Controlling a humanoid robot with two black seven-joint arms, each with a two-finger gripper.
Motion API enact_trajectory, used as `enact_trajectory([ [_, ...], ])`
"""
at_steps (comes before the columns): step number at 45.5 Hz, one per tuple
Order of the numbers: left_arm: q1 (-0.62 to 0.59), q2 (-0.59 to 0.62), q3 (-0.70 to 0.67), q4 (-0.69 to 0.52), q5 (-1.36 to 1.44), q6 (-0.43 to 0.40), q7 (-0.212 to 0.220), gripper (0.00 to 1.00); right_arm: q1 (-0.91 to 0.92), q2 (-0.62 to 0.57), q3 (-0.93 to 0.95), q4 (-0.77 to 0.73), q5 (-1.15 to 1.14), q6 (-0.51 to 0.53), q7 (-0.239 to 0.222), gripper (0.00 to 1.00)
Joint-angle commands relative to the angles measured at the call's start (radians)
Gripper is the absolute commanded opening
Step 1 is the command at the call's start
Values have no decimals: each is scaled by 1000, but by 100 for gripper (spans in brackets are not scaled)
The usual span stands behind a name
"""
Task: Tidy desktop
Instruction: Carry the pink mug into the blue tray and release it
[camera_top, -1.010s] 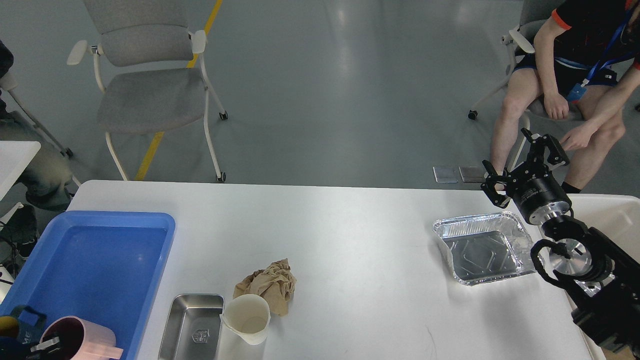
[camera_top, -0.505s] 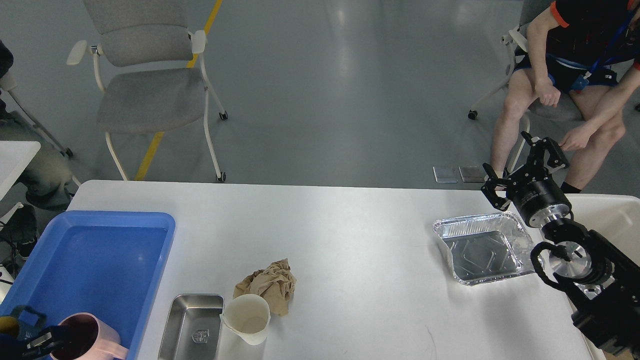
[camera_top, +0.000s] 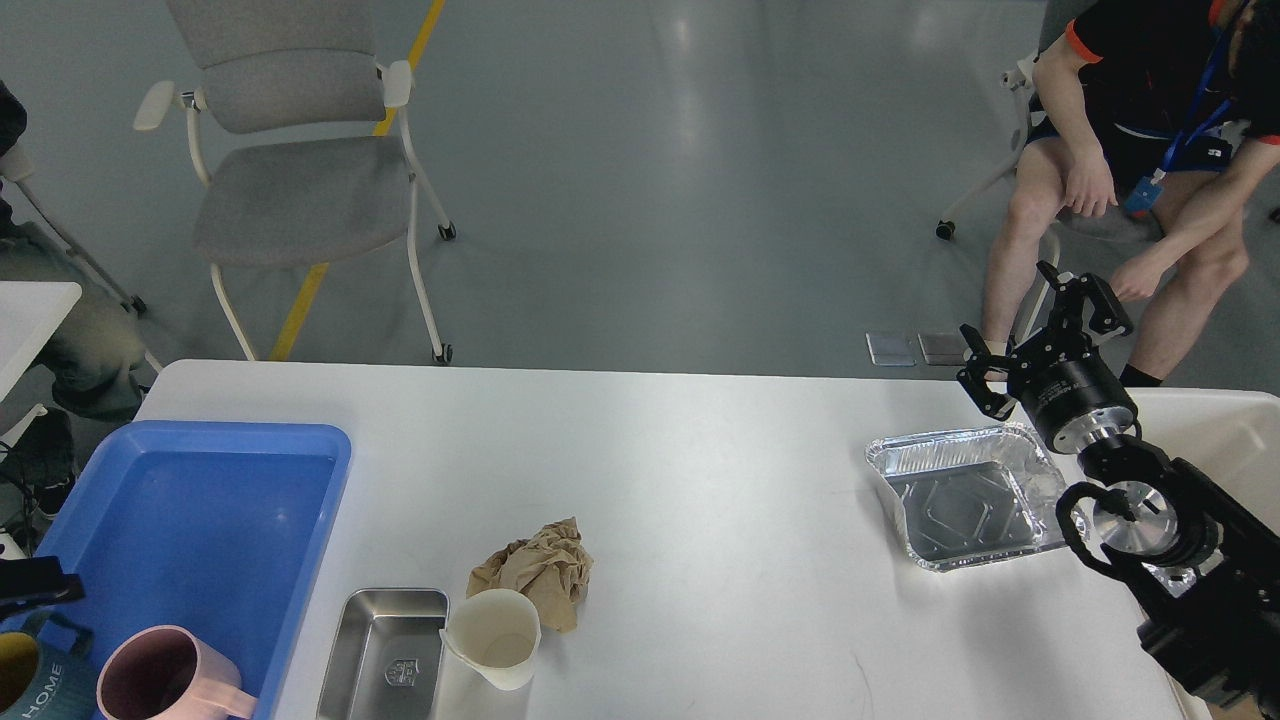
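Observation:
The white desktop (camera_top: 700, 470) carries a crumpled brown paper (camera_top: 535, 570), a white cup (camera_top: 495, 635), a small steel tray (camera_top: 385, 650) and a foil tray (camera_top: 965, 495). A pink mug (camera_top: 160, 675) and a dark mug marked HOME (camera_top: 30, 680) stand in the near corner of the blue tray (camera_top: 200, 520). My left gripper (camera_top: 40, 585) shows only as a black tip at the left edge, above the mugs and apart from them. My right gripper (camera_top: 1035, 335) is open and empty, beyond the foil tray's far right corner.
A beige bin (camera_top: 1225, 430) stands off the table's right end. A grey chair (camera_top: 300, 180) stands behind the table on the left. A seated person (camera_top: 1130, 150) is at the back right, close behind my right gripper. Another table's corner (camera_top: 30, 310) is at far left.
My left gripper has let go of the pink mug and drawn back up and left. The mug now stands in the blue tray beside the dark mug. My right arm barely moved.

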Motion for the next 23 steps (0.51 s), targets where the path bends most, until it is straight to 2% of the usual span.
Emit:
enact_trajectory([
  [1,-12,96,-72,-10,-92,-89,-3,99,-1,0,0,-2,0,0,0,100],
  [8,-82,199,-139,-23,-110,-216,-1,99,-3,-1,0,-3,0,2,0,100],
  [12,-131,213,-141,-23,-110,-252,-1,99,-1,-1,0,-3,0,2,0,100],
  [18,-142,175,-136,-23,-106,-224,11,99,-1,2,0,-2,0,2,0,100],
  [23,-130,54,-130,-18,-92,-146,19,99,-3,8,0,0,0,0,0,100],
])
